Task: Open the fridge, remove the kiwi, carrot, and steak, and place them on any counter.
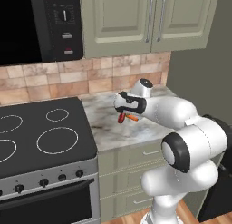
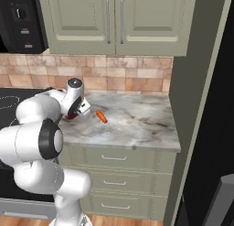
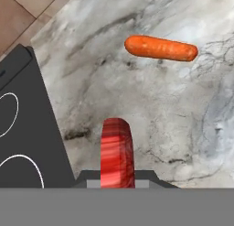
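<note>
My gripper (image 1: 122, 112) hangs just above the counter (image 1: 108, 128), close to the stove's right edge, and is shut on the steak (image 3: 117, 152), a bright red chunk that sticks out between the jaws. In the left base view the steak (image 1: 121, 119) points down at the stone. The carrot (image 3: 161, 48), an orange tapered stick, lies flat on the counter (image 3: 137, 106) a little beyond the steak; the carrot (image 2: 101, 116) is free of the gripper (image 2: 73, 114). The black fridge (image 2: 215, 106) stands at the right. The kiwi is out of view.
The black stovetop (image 1: 41, 137) adjoins the counter on its left, with a black microwave (image 1: 41, 23) above it. Sage-green wall cabinets (image 2: 114, 19) hang over the counter, and a tall green panel (image 2: 196, 83) bounds it on the right. Drawers (image 2: 114, 158) sit below.
</note>
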{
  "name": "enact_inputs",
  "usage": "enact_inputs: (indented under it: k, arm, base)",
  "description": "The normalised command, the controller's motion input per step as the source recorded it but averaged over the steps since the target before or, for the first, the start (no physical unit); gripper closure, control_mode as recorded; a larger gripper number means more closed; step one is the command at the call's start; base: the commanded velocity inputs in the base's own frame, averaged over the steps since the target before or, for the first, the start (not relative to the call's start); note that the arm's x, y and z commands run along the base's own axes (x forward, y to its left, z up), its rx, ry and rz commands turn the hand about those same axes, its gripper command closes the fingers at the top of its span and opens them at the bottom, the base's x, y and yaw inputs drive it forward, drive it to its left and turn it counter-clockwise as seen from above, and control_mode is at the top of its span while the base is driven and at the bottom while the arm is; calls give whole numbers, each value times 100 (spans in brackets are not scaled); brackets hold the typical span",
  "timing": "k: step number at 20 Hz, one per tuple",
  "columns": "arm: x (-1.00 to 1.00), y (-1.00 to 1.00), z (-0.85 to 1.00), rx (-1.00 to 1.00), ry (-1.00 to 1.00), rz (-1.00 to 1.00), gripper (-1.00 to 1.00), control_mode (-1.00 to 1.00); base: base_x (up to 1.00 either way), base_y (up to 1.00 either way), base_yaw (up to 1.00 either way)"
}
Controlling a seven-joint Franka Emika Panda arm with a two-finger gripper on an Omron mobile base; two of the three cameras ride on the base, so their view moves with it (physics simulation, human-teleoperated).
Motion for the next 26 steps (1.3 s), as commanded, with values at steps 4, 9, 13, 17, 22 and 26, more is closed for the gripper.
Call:
enact_inputs:
  k: [4,9,13,17,22,26]
  arm:
    - [42,8,-26,0,2,-5,100,-100]
    - [39,5,-39,0,0,-4,100,-100]
    - [43,10,-46,0,0,-3,100,-100]
    - [39,7,-40,0,0,-3,100,-100]
    - [40,3,-39,0,3,-4,100,-100]
    - [34,0,-33,0,1,-4,100,-100]
  base:
    - [0,0,0]
    - [0,0,0]
    - [0,0,0]
    - [0,0,0]
    - [0,0,0]
    - [0,0,0]
